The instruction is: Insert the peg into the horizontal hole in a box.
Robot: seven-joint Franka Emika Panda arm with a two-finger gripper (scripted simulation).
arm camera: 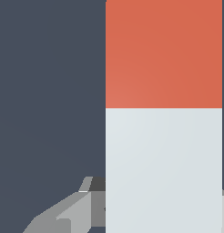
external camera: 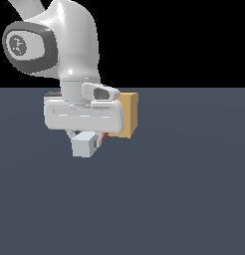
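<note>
The arm's white hand hangs low over the dark grey floor (external camera: 184, 199) in the upper left part of the exterior view, and its gripper (external camera: 87, 141) is clamped on the peg (external camera: 83, 145), whose pale grey-white end faces the camera as a small square block just under the hand. A thin sliver of the peg's orange-red end shows at the exterior view's right of that block, pointing away toward the far side. In the wrist view the peg (arm camera: 164, 136) fills much of the picture as a broad bar, orange-red on one half and pale grey-white on the other, with a grey finger (arm camera: 63, 214) of the gripper showing beside its pale half. The box (external camera: 128, 115), tan and wood-coloured, stands on the floor just behind the hand and to the exterior view's right of it, partly covered by the hand's white body. The hole in the box is hidden from both cameras.
</note>
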